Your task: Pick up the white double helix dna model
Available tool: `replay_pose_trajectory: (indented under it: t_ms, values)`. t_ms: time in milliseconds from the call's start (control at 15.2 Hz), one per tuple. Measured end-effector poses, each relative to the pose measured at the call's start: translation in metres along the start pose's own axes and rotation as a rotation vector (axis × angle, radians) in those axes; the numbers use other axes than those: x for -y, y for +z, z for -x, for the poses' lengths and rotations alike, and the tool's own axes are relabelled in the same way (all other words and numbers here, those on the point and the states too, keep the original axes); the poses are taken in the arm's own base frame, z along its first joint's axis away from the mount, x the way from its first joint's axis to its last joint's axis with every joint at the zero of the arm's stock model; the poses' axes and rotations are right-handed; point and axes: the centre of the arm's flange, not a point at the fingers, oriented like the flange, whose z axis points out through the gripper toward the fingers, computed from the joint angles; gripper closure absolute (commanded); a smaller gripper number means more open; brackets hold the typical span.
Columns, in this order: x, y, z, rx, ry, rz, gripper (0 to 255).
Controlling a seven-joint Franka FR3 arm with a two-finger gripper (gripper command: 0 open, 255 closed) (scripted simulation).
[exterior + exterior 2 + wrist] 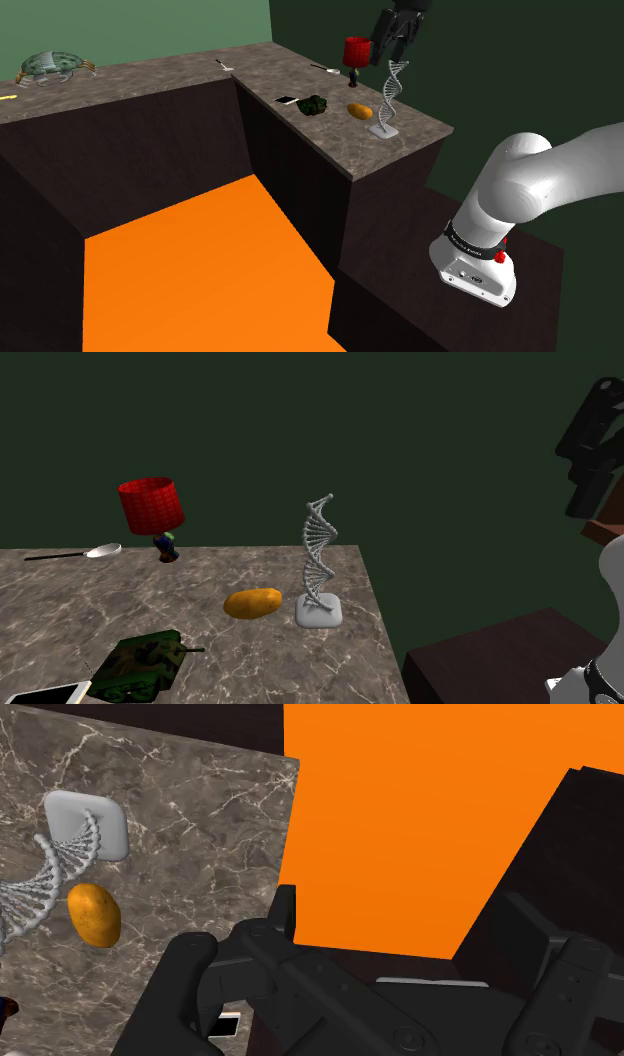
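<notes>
Approach stage: pincer (394, 55) open, high past the counter (330, 130) edge, not over the DNA model (391, 90) (potato (359, 110) beside it); slide over, then drop.

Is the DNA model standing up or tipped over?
Upright: the DNA model rises from its flat base, which sits on the marble counter.

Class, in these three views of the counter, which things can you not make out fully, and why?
DNA model: wrist view, its top runs off the picture's edge.
Phone: second exterior view, cut by the bottom corner.
Claw: shoulder view, its upper part cut by the top edge.
Shelled creature: shoulder view, small and far off, though its legs and claws show a crab.
</notes>
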Motion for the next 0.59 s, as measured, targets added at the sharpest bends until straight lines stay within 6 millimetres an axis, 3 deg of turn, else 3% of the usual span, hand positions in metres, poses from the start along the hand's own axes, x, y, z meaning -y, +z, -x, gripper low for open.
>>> replay_pose_trajectory:
  t_ms: [132, 594]
  values:
    - [-0.005, 0.003, 0.002, -0.007, -0.002, 0.000, 0]
    - [-0.079, 0.047, 0.011, -0.101, -0.026, -0.006, 0]
